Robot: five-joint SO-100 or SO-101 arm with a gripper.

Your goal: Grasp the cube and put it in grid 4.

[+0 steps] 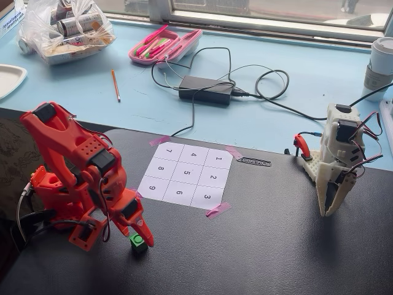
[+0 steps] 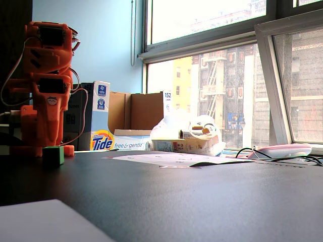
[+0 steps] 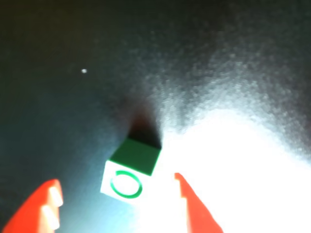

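The green cube [image 1: 138, 243] sits on the black table at the front left, well short of the numbered sheet. Grid 4 [image 1: 193, 155] is the middle cell of the sheet's far row. My orange gripper [image 1: 140, 233] points down right over the cube. In the wrist view the cube [image 3: 130, 170] lies on the table between the two orange fingertips [image 3: 48, 201], untouched, and the gripper [image 3: 116, 180] is open. The low fixed view shows the cube [image 2: 53, 155] at the foot of the orange arm [image 2: 45, 91], and the sheet [image 2: 166, 159] only edge-on.
A white second arm [image 1: 338, 166] stands at the table's right edge. Behind the sheet lie a power adapter [image 1: 206, 90] with cables, a pink pencil case [image 1: 164, 44], a pencil [image 1: 115, 85] and a plastic bag [image 1: 64, 27]. Pink tape [image 1: 218, 210] holds the sheet's corners.
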